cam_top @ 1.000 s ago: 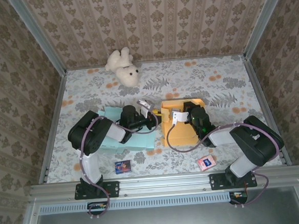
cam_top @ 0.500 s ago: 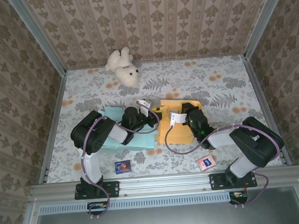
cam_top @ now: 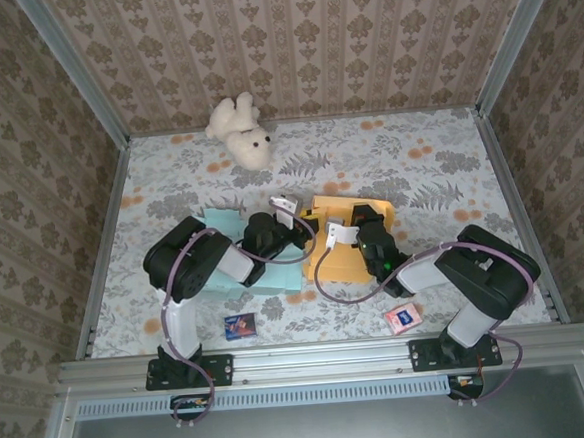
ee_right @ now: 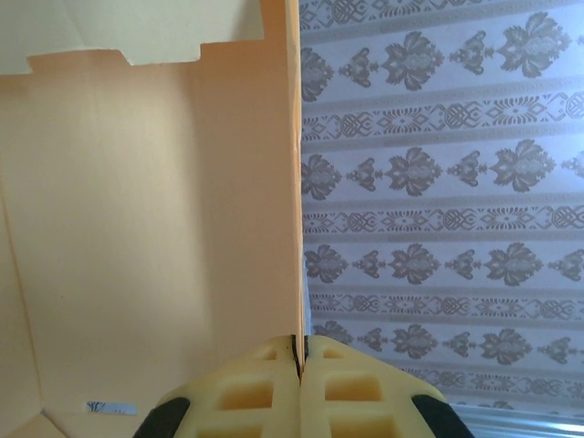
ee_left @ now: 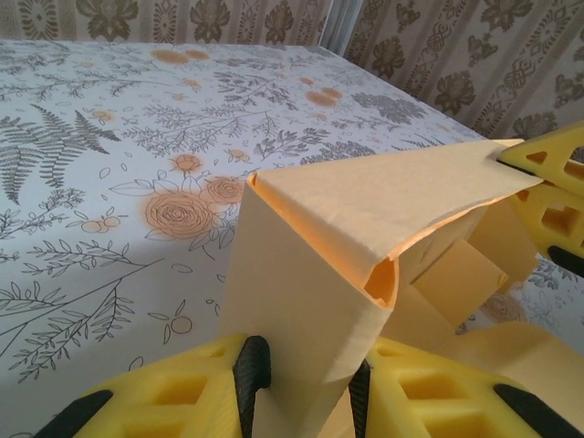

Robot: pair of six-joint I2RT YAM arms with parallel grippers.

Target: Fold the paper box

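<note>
Top view: the orange paper box is lying mid-table, your left gripper meeting its far-left part and right gripper its far side, right of the middle. Left wrist: your part-open fingers are around its doubled flap, which looks like light, springy card, best held near the crease. Right wrist: you're pinching a thin wall by its edge, and it's likely denting easily.

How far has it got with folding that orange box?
Partway. One wall of the paper box already stands doubled over. The left gripper is part open around that wall, and the right gripper pinches another wall's edge. The box looks open and loose; inner flaps seem untucked.
</note>
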